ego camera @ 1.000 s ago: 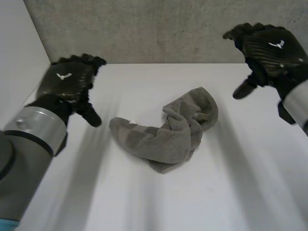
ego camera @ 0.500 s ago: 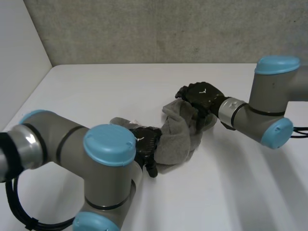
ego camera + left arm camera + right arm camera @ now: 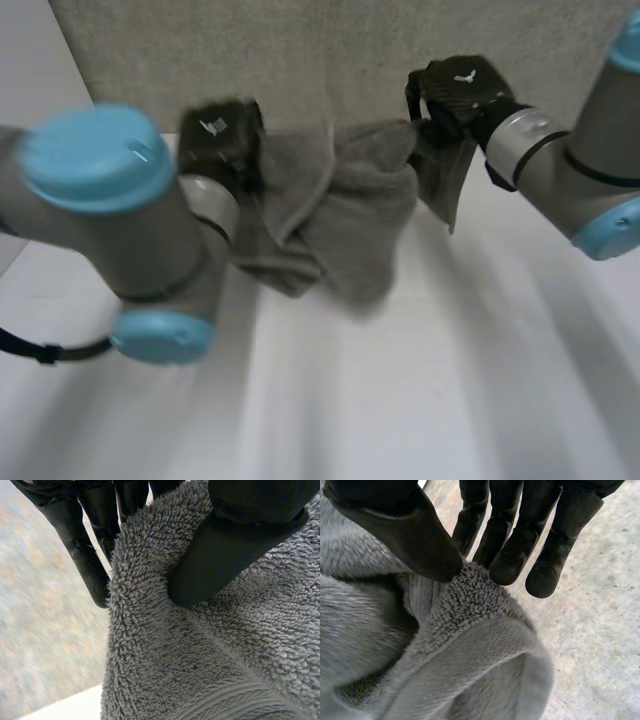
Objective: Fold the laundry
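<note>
Left hand (image 3: 218, 140) pinches one end of the fuzzy grey towel (image 3: 340, 225) between thumb and fingers. The right hand (image 3: 462, 92) pinches the other end. It hangs twisted between them above the white table (image 3: 420, 400), its long side running from hand to hand.

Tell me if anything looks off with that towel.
Yes: the grey towel hangs twisted and bunched between the left robot hand and the right robot hand. Each pinches an edge, so it is not spread flat for folding.
</note>
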Motion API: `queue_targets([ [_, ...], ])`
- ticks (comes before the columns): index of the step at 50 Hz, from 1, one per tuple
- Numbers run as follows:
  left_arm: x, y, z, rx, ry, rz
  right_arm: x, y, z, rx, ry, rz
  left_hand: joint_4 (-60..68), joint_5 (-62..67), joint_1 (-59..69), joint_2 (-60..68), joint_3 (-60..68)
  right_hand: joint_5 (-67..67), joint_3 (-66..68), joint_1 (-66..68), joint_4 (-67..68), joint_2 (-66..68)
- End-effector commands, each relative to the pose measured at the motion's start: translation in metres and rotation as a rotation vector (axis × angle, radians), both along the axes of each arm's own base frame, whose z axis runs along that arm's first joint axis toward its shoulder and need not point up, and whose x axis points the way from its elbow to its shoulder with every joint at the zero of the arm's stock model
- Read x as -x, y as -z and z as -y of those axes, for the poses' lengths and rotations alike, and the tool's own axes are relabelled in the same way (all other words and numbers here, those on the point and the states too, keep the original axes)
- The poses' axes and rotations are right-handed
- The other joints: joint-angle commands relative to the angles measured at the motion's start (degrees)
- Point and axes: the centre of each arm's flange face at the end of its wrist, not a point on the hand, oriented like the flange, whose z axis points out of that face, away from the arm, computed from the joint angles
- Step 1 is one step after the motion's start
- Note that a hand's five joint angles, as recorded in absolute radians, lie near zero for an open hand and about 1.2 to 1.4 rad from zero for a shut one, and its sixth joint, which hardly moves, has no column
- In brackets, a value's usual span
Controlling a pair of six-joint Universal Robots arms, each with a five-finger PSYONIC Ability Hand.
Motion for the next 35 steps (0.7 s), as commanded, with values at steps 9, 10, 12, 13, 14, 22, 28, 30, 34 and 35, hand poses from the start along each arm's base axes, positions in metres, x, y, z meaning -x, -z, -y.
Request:
queue_targets([
  [9,-0.011,0.041,0.022,-0.277,0.403,0.047,0.04,0.102,-0.123,-0.096,-0.195,-0.623,10.4,12.0,14.8,10.5,10.5,3.8,3.6,5.5,3.4,4.1],
  [10,-0.012,0.053,0.025,-0.322,0.419,0.055,0.04,0.108,-0.129,-0.105,-0.211,-0.636,10.4,12.0,14.8,10.5,10.5,3.8,3.6,5.5,3.4,4.1],
  [12,-0.013,0.062,0.03,-0.354,0.412,0.061,0.038,0.109,-0.13,-0.103,-0.212,-0.628,10.4,12.0,14.8,10.5,10.5,-8.6,-8.9,-6.9,-9.1,-8.4],
  [13,-0.014,0.069,0.034,-0.371,0.4,0.066,0.038,0.107,-0.128,-0.101,-0.199,-0.605,2.6,4.2,7.0,2.7,2.7,-37.1,-37.3,-35.4,-37.5,-36.8],
  [14,-0.014,0.069,0.034,-0.372,0.4,0.066,0.038,0.107,-0.128,-0.101,-0.199,-0.604,2.5,4.2,6.9,2.6,2.6,-37.3,-37.6,-35.7,-37.8,-37.1],
  [22,-0.028,0.055,0.052,-0.321,0.237,0.062,0.031,0.05,-0.095,-0.112,-0.069,-0.269,-56.9,-55.3,-52.5,-56.8,-56.8,-66.2,-66.4,-64.5,-66.6,-65.9],
  [28,-0.037,0.027,0.041,-0.262,0.18,0.057,0.028,0.023,-0.084,-0.129,-0.046,-0.126,-59.4,-57.7,-55.0,-59.3,-59.3,-66.2,-66.4,-64.5,-66.6,-65.9],
  [30,-0.042,0.016,0.022,-0.259,0.166,0.052,0.024,0.031,-0.07,-0.195,-0.041,-0.098,-58.4,-56.7,-54.0,-58.3,-58.3,-66.2,-66.4,-64.5,-66.6,-65.9],
  [34,-0.049,0.019,-0.004,-0.288,0.167,0.062,0.017,0.047,-0.056,-0.292,-0.041,-0.129,-56.7,-55.1,-52.3,-56.6,-56.6,-66.2,-66.4,-64.5,-66.6,-65.9],
  [35,-0.049,0.024,-0.019,-0.306,0.176,0.071,0.014,0.053,-0.051,-0.348,-0.04,-0.15,-55.7,-54.1,-51.3,-55.6,-55.6,-66.2,-66.4,-64.5,-66.6,-65.9],
])
